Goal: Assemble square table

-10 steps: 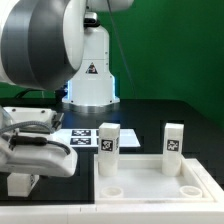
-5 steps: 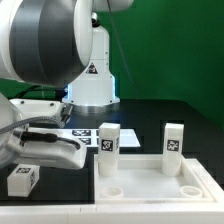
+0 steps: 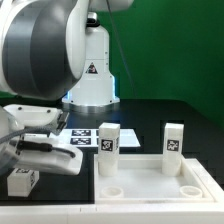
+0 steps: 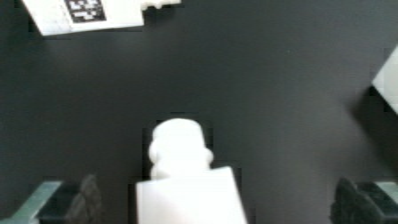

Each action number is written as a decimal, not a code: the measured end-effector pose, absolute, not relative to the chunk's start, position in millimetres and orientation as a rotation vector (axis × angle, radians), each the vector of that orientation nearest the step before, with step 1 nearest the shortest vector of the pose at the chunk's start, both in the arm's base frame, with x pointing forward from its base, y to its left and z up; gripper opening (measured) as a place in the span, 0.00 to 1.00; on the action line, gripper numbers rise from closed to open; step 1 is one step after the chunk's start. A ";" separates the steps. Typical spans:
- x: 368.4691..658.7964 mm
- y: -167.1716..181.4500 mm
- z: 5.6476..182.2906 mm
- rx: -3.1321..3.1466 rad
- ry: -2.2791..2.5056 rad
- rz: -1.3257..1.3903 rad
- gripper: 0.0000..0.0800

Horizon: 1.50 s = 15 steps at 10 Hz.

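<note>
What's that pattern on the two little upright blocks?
Each white block carries a black-and-white square tag, clearest in the exterior view.

Black table, white square top, marker board, tagged leg

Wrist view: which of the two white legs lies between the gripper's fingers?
The leg with the rounded end and no tag showing; the other leg shows a black-and-white tag and lies farther off.

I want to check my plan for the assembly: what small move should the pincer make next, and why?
Probably it should lower a little and close on the leg. The pincer is open, and in the wrist view this white leg appears centred between its two fingers, not yet gripped.
</note>
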State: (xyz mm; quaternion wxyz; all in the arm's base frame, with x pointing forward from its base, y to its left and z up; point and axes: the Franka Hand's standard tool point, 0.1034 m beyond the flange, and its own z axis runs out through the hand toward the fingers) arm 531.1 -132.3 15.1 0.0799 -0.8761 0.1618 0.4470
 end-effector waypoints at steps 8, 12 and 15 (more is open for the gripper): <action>528.1 -132.7 8.5 -2.623 0.507 1.344 0.35; 582.4 -109.1 59.3 -2.801 0.406 1.038 0.36; 586.2 -97.7 74.8 -2.937 0.311 0.699 0.36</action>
